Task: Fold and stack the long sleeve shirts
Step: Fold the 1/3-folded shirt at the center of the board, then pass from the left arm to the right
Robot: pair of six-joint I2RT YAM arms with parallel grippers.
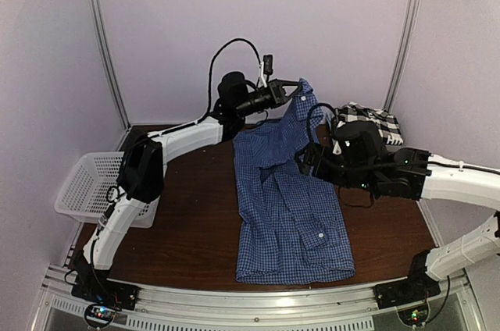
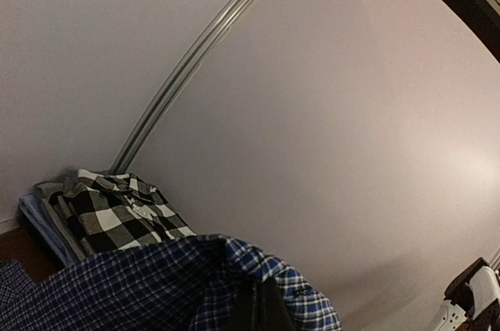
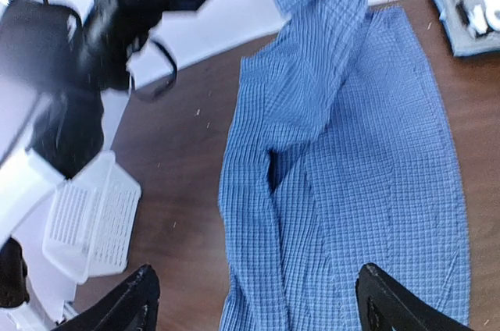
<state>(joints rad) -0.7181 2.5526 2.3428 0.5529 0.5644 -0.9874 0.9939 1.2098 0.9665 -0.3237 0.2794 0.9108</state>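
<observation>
The blue fine-checked shirt [image 1: 289,214] lies lengthwise down the middle of the brown table, one sleeve lifted off the surface. My left gripper [image 1: 292,90] is shut on the cuff end of that lifted sleeve and holds it up near the back wall; blue cloth [image 2: 195,288] bunches round the closed fingers in the left wrist view. My right gripper [image 1: 306,161] is open and empty, hovering above the shirt's right side; its fingertips [image 3: 141,300] frame the blue cloth [image 3: 351,190] below. The black-and-white checked shirt [image 1: 373,122] lies folded at the back right, also in the left wrist view [image 2: 113,218].
A white mesh basket [image 1: 92,186] stands at the table's left edge, also in the right wrist view [image 3: 86,222]. Metal frame posts [image 1: 105,42] run up the back wall. Bare brown table [image 1: 191,222] lies left of the shirt.
</observation>
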